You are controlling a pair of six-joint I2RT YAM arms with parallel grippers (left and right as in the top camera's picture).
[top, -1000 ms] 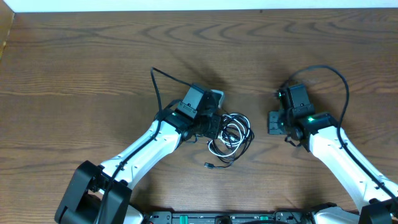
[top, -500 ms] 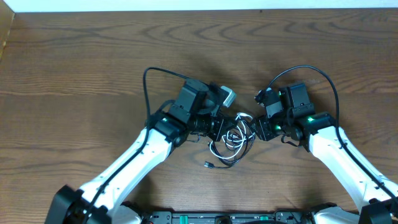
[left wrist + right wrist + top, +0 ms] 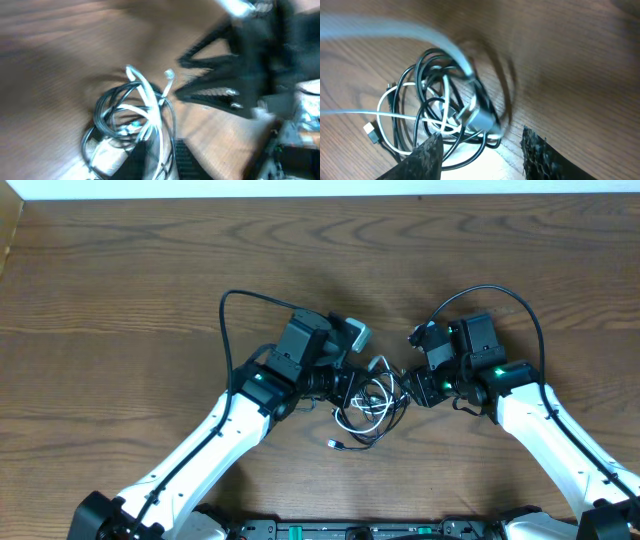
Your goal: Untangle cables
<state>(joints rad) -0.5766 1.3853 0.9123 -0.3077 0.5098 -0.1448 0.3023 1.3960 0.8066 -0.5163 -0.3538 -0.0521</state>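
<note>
the tangle of thin white and black cords [image 3: 368,398] lay on the brown wooden table [image 3: 150,270], squarely between the two pincers — the left gripper [image 3: 350,383] at its left edge, the right gripper [image 3: 410,384] just beside its right edge, both about equally near. the right fingers stood apart with nothing between them. the left's state was too blurred to tell. the bundle was a loose, roundish coil with interlaced loops — one small plug end [image 3: 334,445] trailed toward the robot.

The left wrist view is blurred throughout, and the cables [image 3: 145,100] run off its lower edge.
</note>
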